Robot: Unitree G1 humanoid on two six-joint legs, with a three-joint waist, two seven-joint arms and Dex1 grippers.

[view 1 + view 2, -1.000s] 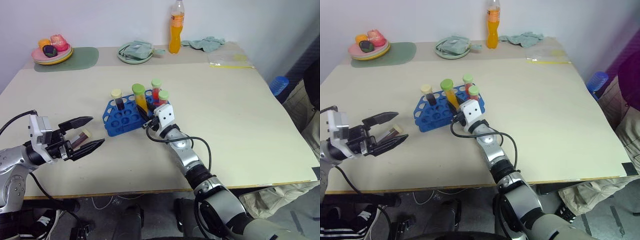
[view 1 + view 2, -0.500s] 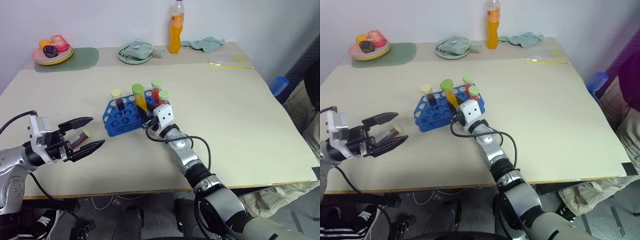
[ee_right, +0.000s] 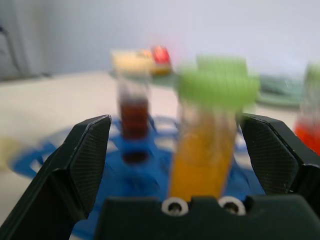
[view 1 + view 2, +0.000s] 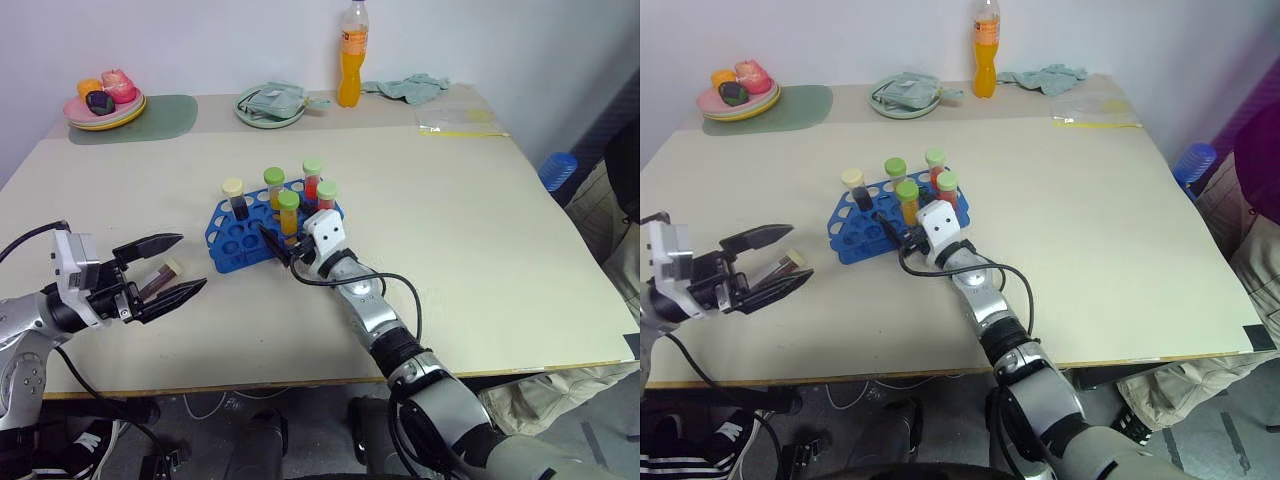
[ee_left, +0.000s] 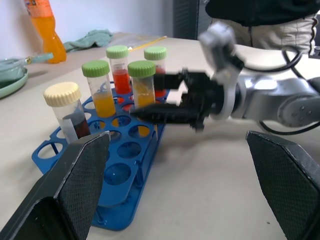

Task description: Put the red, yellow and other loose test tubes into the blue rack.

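The blue rack (image 4: 240,243) stands mid-table with several capped tubes upright in it. Among them are a cream-capped dark tube (image 4: 234,197), two green-capped red ones (image 4: 313,178), and two green-capped yellow ones. My right gripper (image 4: 282,238) is open at the rack's near right corner. Its fingers (image 3: 85,165) stand apart on either side of the nearer yellow tube (image 3: 207,140), which sits in a hole. My left gripper (image 4: 193,261) hovers open to the rack's left. A loose cream-capped dark tube (image 4: 163,274) lies on the table below it.
Along the back edge are an orange drink bottle (image 4: 351,55), a green bowl holding a cloth (image 4: 270,103), a crumpled cloth (image 4: 410,87) and a plate of toy food (image 4: 104,100) on a green mat. A person sits at the table's right side (image 4: 620,200).
My right gripper has opened and let go of the yellow tube, which was tilted and higher and now stands upright, lower in the rack. The left arm has kept still.
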